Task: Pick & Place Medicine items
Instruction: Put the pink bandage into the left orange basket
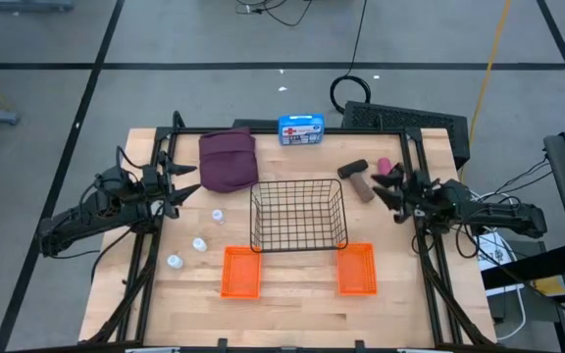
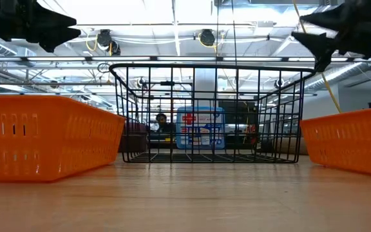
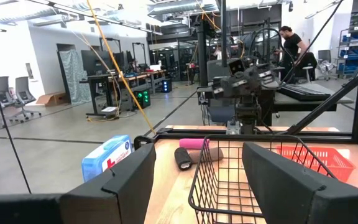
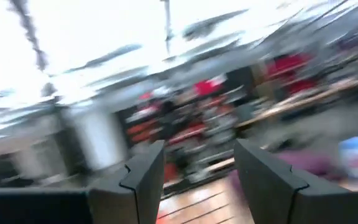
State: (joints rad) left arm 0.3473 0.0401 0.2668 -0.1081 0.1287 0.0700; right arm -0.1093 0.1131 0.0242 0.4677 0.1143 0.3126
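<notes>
The maroon pouch [image 1: 228,160] lies flat at the table's far left. Three tiny white bottles [image 1: 218,215] [image 1: 199,244] [image 1: 175,262] stand in a slanting row left of the wire basket. The pink cylinder [image 1: 385,165] and the dark-grey oblong piece [image 1: 352,169] lie at the far right; the left wrist view shows them too [image 3: 193,144] [image 3: 183,157]. My left gripper [image 1: 186,186] hovers open above the table between the pouch and the bottles [image 3: 197,186]. My right gripper [image 1: 383,188] hovers open beside the pink cylinder [image 4: 194,177]; its own view is blurred.
A black wire basket [image 1: 299,216] stands mid-table, with two orange trays [image 1: 241,271] [image 1: 356,269] near its front corners. A blue first-aid box [image 1: 301,129] sits at the far edge. A brownish piece [image 1: 363,188] lies by the right gripper. A person [image 3: 291,43] is in the room beyond.
</notes>
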